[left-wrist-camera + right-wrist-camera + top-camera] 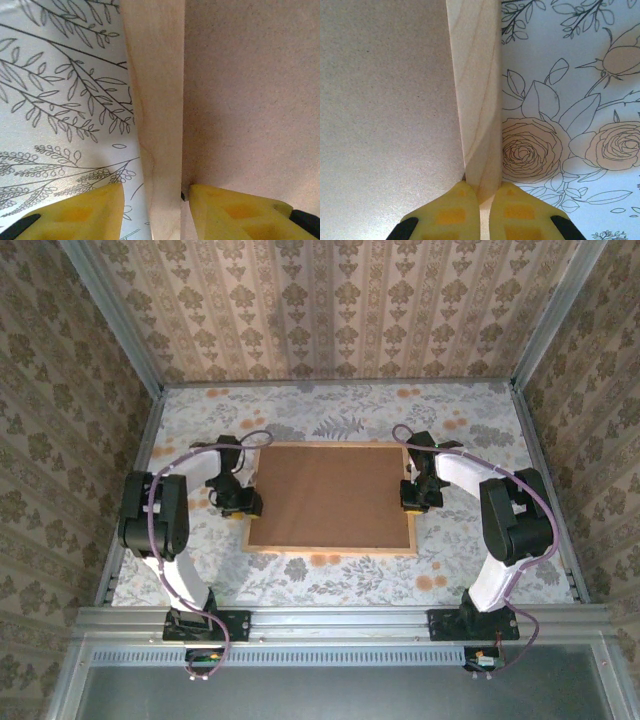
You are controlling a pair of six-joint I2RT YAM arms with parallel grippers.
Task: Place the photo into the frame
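Top: we found the frame point(330, 495) board-side up at mid-table point(450, 420), left gripper point(243, 506) at its 9 o'clock and right gripper point(413, 498) at 3 o'clock.
Left wrist: fingers point(85, 210) stood apart, straddling the rail point(157, 100).
Right wrist: fingers point(452, 210) were closed, tips against the rail point(475, 90).

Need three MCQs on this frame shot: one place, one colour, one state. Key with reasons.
1. Where does the frame lie?
A) propped on the far wall
B) flat on the table, between the left gripper and right gripper
C) hanging off the near edge

2. Colour of its upward face?
A) brown
B) green
C) white

3. Left gripper's jaws?
A) shut on a photo
B) shut in mid-air
C) apart, either side of the frame's left moulding

Key: 1B, top view shows it flat mid-table; 2A, the brown board faces up; 3C, left wrist view shows the moulding between spread jaws.
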